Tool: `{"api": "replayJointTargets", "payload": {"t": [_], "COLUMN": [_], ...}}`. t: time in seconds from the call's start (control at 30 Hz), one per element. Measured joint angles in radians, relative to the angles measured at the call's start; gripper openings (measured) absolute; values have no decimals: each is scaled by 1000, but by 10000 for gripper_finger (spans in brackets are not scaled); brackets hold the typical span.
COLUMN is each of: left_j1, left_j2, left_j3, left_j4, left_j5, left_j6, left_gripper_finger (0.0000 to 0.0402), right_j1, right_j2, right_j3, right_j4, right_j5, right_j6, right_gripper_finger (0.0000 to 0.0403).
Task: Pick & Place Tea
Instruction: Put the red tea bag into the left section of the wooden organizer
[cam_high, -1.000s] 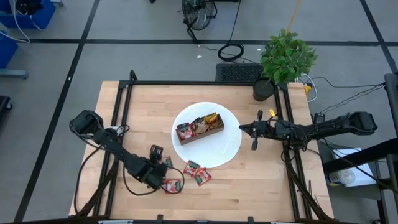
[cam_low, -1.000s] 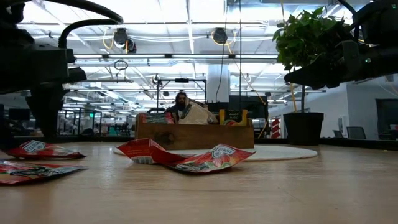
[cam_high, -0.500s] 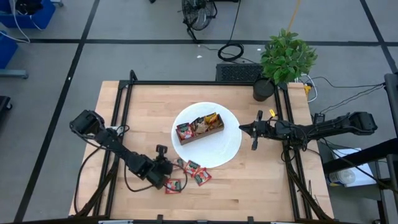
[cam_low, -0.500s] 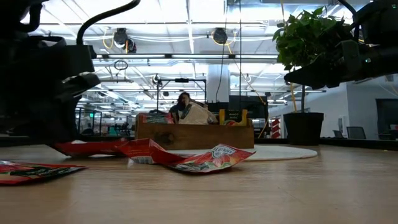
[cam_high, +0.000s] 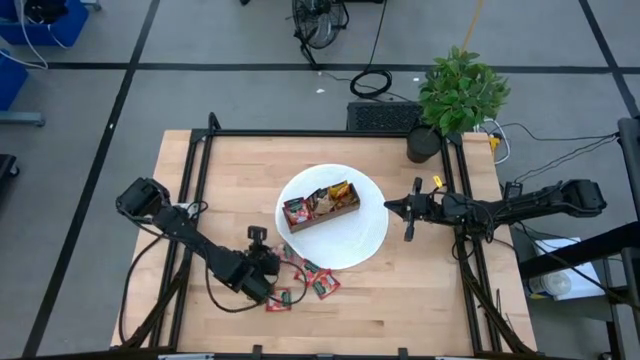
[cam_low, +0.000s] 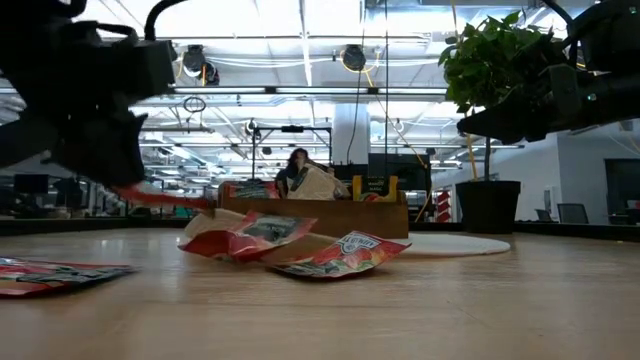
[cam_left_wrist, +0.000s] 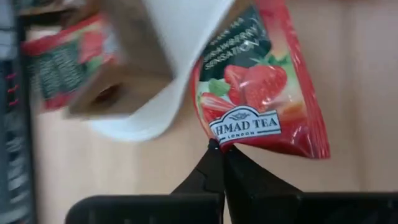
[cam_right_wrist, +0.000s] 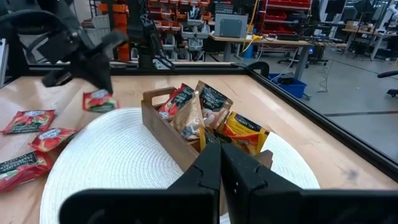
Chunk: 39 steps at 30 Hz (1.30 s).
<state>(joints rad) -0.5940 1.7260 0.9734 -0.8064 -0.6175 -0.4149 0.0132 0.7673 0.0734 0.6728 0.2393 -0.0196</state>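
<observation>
— Wood table (cam_high: 420, 290) with a black frame, right? What sits on it?

— A round white mat (cam_high: 362, 240) lies in the middle. A brown tray (cam_high: 322, 217) stands on the mat, with tea bags (cam_high: 318, 200) stuck in it, red, tan and yellow.

— Where is the left claw (cam_high: 270, 263)?

— About midway between the front and back edges of the table, just beside the mat's front left rim. Its two fingers are pressed together on the corner of a red tea bag (cam_left_wrist: 261, 81). In the left wrist view the bag sticks out right past the fingertips, and the mat and tray show beyond it. In the low view the bag (cam_low: 165, 197) hangs off the table, level with the tray.

— Any other bags on the table?

— Yes. Three more red bags (cam_high: 308, 281) lie flat on the wood, close to that claw. Two touch each other beside the mat. One (cam_high: 277, 299) lies nearer the front edge.

— And the right claw (cam_high: 408, 215)?

— It hangs over the mat's right rim, well away from the loose bags. Its fingers are together with nothing between them. A potted plant (cam_high: 455, 95) stands at the back right corner.
</observation>
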Motion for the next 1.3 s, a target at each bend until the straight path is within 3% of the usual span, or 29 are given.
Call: {"api": "replayJointTargets", "payload": {"t": [0.2, 0.37, 0.5, 0.7, 0.83, 0.97, 1.13, 1.3], "left_j1": [18, 68, 95, 105, 156, 201, 230, 254], "left_j2": [-1, -1, 7, 39, 71, 114, 160, 189], "left_j3": [105, 111, 108, 107, 108, 108, 108, 108], "left_j4": [-70, -85, -71, 59, 287, 495, 761, 1082], "left_j5": [-131, -130, -128, -325, -469, -492, -605, -598], "left_j6": [-131, -329, -315, -21, 160, 386, 686, 972], "left_gripper_finger": [1, 1, 1, 0, 0, 0, 0, 0], "right_j1": [0, 0, 0, 0, 0, 0, 0, 0], "right_j2": [0, 0, 0, 28, 106, 223, 400, 581], "right_j3": [0, 0, 0, 0, 0, -1, 44, 180], "right_j4": [-3, -4, -4, 50, 155, 311, 511, 493], "right_j5": [0, 0, 0, -4, -5, -6, -13, -166], "right_j6": [0, 7, 16, 85, 115, 164, 193, 212], "right_gripper_finger": [0, 0, 0, 0, 0, 0, 6, 64]}}
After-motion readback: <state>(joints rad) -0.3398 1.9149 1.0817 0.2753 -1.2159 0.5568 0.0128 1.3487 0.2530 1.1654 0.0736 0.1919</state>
